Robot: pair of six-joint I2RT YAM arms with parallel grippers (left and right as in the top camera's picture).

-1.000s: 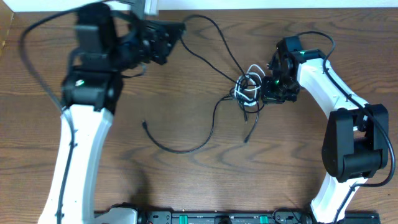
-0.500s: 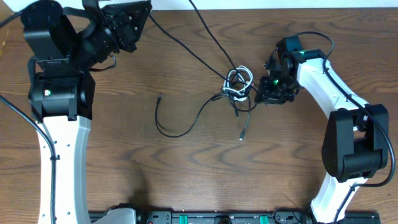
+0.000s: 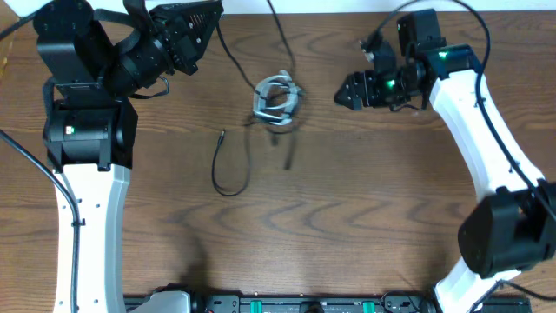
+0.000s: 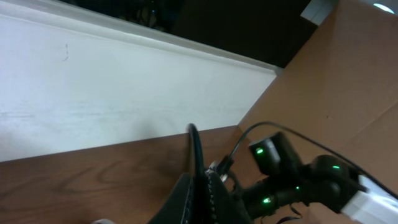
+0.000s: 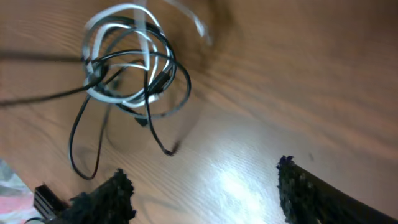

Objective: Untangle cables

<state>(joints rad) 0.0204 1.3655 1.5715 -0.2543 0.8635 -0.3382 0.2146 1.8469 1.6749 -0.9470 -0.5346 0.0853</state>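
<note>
loose black loop (image 3: 231, 192) with plug, mid-table | cable knot (image 3: 276, 97), white and black, just beyond | right gripper (image 3: 346, 92) near knot, apart, spread wide, empty | left gripper (image 3: 207, 17) far-left edge, clenched on black cable (image 4: 194, 149)

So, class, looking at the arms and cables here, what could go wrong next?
1. The left gripper is shut on a black cable seemingly running to the knot; pulling may tighten it.
2. The right gripper is open and apart from the knot, so nothing anchors it and it may just drag along.
</note>
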